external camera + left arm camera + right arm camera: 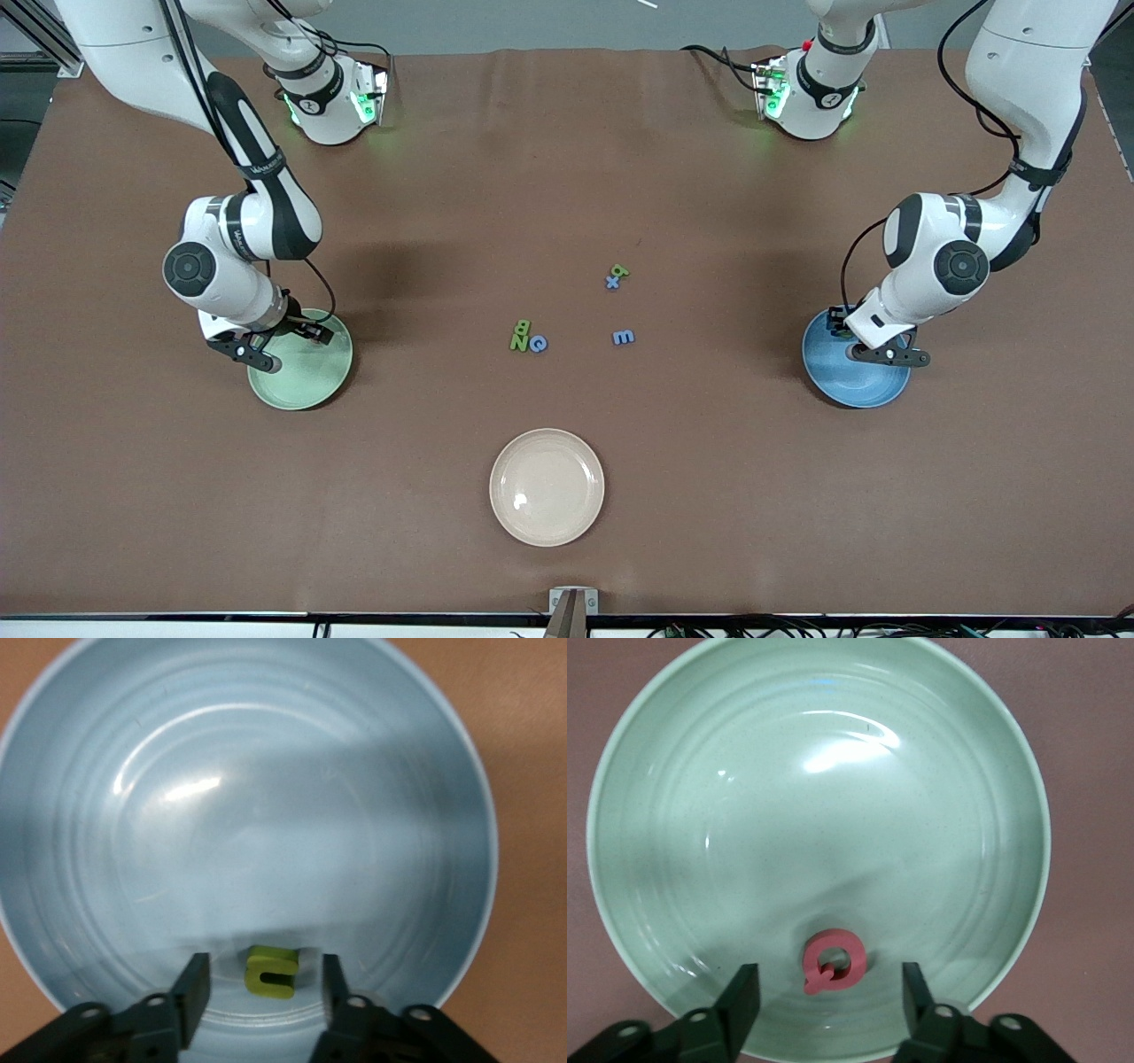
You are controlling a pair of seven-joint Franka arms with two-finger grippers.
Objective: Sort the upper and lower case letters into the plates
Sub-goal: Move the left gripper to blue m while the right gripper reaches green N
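Sky-blue round plastic plate [106, 859] lies directly under our left end effector [263, 988], whose fingers stand apart around a yellow-green foam letter [271, 972] resting free on it. Our right end effector [824, 997] hangs, fingers spread, over the pale green round plastic plate [700, 815], a red foam letter [834, 961] lying loose between them.

Sky blue plate [864, 385], plain, with a lime green letter [271, 972] in it. Pale green plate [310, 377], plain, holds a red letter [834, 961]. Cream-beige plate [547, 486], plain. Table [567, 177] brown. Loose letters: green [520, 336] and blue [624, 337]. Gripper fingers [192, 992] black.
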